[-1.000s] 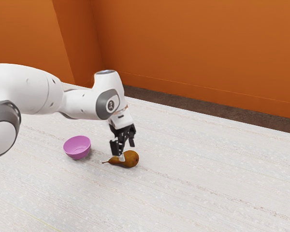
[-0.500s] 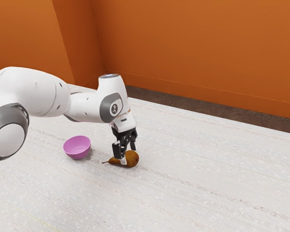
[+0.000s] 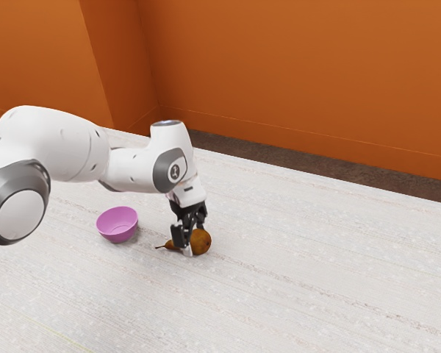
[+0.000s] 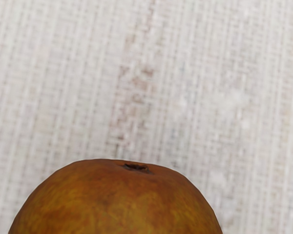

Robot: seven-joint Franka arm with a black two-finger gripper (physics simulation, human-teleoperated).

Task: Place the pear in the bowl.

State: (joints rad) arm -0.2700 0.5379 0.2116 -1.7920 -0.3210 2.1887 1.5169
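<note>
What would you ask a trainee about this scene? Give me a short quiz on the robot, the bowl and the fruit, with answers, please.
1. What colour is the bowl?
2. True or false: the pear is already inside the bowl.
3. Where is the gripper?
A. Over the bowl
B. At the pear
C. Up against the orange wall

Key: 1. Pinkish purple; 2. False; 3. B
</note>
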